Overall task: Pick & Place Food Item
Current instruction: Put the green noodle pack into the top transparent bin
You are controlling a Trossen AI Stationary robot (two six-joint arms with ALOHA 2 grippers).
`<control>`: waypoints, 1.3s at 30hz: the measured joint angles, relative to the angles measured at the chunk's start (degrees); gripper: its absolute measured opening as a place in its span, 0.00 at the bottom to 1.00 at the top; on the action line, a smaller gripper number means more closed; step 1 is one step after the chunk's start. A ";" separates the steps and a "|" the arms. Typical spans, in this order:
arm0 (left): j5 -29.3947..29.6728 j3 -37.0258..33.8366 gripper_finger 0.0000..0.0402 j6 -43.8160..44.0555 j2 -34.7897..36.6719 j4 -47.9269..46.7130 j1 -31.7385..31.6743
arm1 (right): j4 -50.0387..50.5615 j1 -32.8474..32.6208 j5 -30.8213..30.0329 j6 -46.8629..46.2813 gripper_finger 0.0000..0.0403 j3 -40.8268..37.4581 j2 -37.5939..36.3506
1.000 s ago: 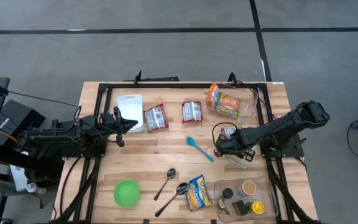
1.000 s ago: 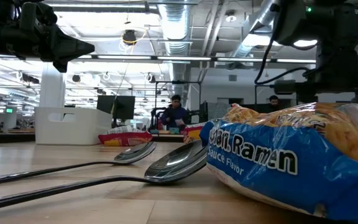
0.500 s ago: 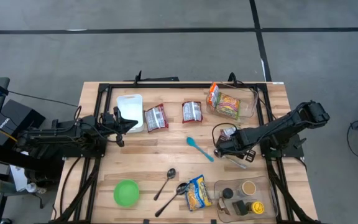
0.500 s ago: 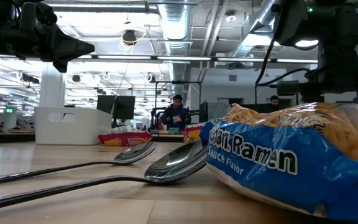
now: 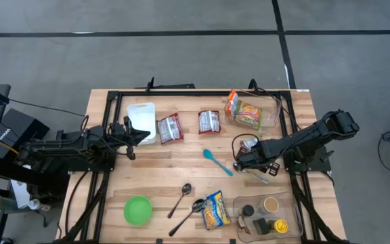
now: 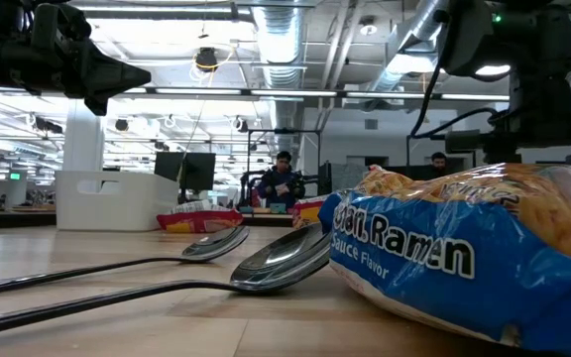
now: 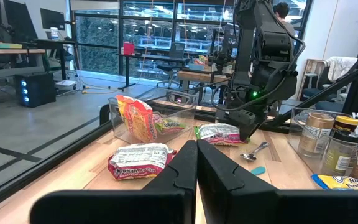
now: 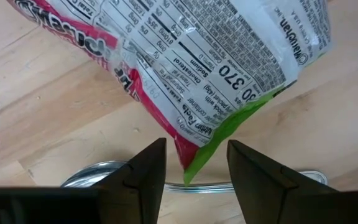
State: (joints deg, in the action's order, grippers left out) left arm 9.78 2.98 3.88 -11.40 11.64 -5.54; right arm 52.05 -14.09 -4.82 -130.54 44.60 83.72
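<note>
high view: right gripper (image 5: 244, 160) sits low over a red and green food packet (image 5: 248, 144) on the table's right side, the packet mostly hidden beneath the arm; left gripper (image 5: 139, 135) waits by the white tub (image 5: 141, 114).
high view, around: blue spatula (image 5: 217, 161), two spoons (image 5: 187, 200), ramen pack (image 5: 214, 209), green bowl (image 5: 137, 209), clear bin (image 5: 266, 115).
low view: the ramen pack fills the foreground and blocks the right side; the packet cannot be seen.
left wrist view: fingers (image 7: 180, 176) pressed together, nothing between them.
right wrist view: fingers (image 8: 145, 169) stand part way apart, the packet's corner between them; whether they touch it is hard to tell. a spoon lies under, cut off.
</note>
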 joint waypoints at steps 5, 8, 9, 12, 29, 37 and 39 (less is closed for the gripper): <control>0.01 0.01 0.01 0.01 0.00 0.00 0.00 | -1.36 0.00 -0.13 0.00 0.41 -0.76 0.00; 0.00 0.00 0.01 0.00 0.00 0.00 0.02 | -3.12 0.00 -0.15 -0.18 0.41 -1.83 0.59; 0.02 0.00 0.01 0.02 0.00 0.00 0.00 | -3.04 0.00 -0.15 -0.20 0.41 -1.87 1.25; 0.01 0.02 0.01 0.01 0.00 0.00 0.00 | -1.32 -0.04 -0.18 -1.31 0.40 -1.95 1.83; 0.01 0.00 0.01 0.02 -0.02 0.05 0.02 | -0.56 -0.13 -1.22 -0.87 0.17 -1.92 1.90; 0.00 0.00 0.01 0.00 -0.02 0.02 0.00 | -0.60 -0.25 -1.22 0.46 0.10 -1.92 1.90; 0.02 0.01 0.01 0.01 -0.02 0.02 0.00 | -0.60 -0.52 -1.22 0.46 0.06 -1.92 1.90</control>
State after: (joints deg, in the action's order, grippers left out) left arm 9.80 2.99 3.89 -11.42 11.66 -5.54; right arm 51.45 -14.60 -6.04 -130.08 42.68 85.62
